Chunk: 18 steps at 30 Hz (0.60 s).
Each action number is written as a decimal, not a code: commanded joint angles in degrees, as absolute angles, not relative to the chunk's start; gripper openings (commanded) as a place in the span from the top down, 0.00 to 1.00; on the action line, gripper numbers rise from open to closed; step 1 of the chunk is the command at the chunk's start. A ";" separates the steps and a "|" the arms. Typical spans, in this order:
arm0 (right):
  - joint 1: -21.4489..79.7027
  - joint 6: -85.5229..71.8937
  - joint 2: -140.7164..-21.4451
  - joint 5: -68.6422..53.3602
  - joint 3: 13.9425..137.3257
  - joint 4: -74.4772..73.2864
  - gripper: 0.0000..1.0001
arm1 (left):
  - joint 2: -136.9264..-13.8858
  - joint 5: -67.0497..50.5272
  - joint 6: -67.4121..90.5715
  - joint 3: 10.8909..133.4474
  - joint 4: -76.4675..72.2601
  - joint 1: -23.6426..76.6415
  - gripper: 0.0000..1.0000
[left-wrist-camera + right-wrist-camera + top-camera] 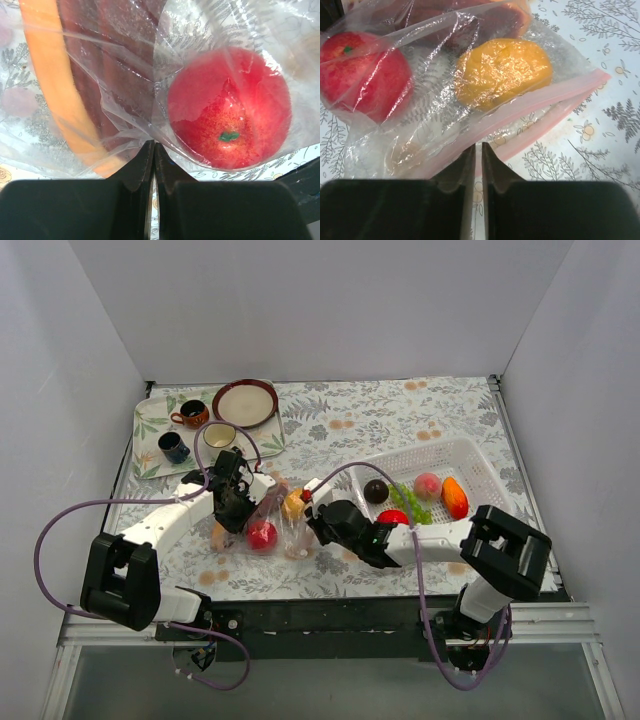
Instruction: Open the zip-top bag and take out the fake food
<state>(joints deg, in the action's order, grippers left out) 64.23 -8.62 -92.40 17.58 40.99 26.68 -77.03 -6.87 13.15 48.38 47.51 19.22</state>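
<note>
The zip-top bag (283, 530) lies on the table between my grippers, its pink zip strip (555, 97) on the right gripper's side. Inside it are a red apple (230, 107), an orange fruit (502, 72), an orange long piece (55, 85) and a maroon long piece (100, 60). My left gripper (153, 145) is shut on a fold of the bag's plastic beside the apple. My right gripper (478, 146) is shut on the edge of the pink zip strip. In the top view the left gripper (236, 512) and right gripper (316, 520) flank the bag.
A white mesh basket (470, 455) at the right holds a dark ball (376, 491), green grapes (411, 503), a peach (428, 485), an orange piece (455, 497) and a red piece (393, 518). A tray (150, 430) at the back left carries cups and a brown-rimmed plate (245, 403).
</note>
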 commanded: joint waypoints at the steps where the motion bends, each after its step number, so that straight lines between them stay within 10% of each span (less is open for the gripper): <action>1: 64.34 -9.49 -87.54 18.63 37.53 29.18 0.98 | -76.64 -6.86 13.36 48.25 46.14 19.07 1.00; 6: 64.16 -10.19 -89.55 18.98 38.32 27.43 0.99 | -76.82 -6.59 14.24 49.30 45.79 18.98 1.00; 10: 63.99 -10.11 -92.72 18.11 39.90 26.98 0.69 | -76.38 -7.03 15.73 54.57 48.07 18.99 1.00; 18: 63.98 -10.28 -95.36 17.40 41.04 28.83 0.52 | -78.30 -13.17 17.22 75.48 58.34 18.98 0.98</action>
<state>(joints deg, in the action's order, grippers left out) 64.12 -9.98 -95.04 17.72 38.72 26.20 -77.80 -7.88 15.92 66.50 53.89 19.18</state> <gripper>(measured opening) 0.473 0.017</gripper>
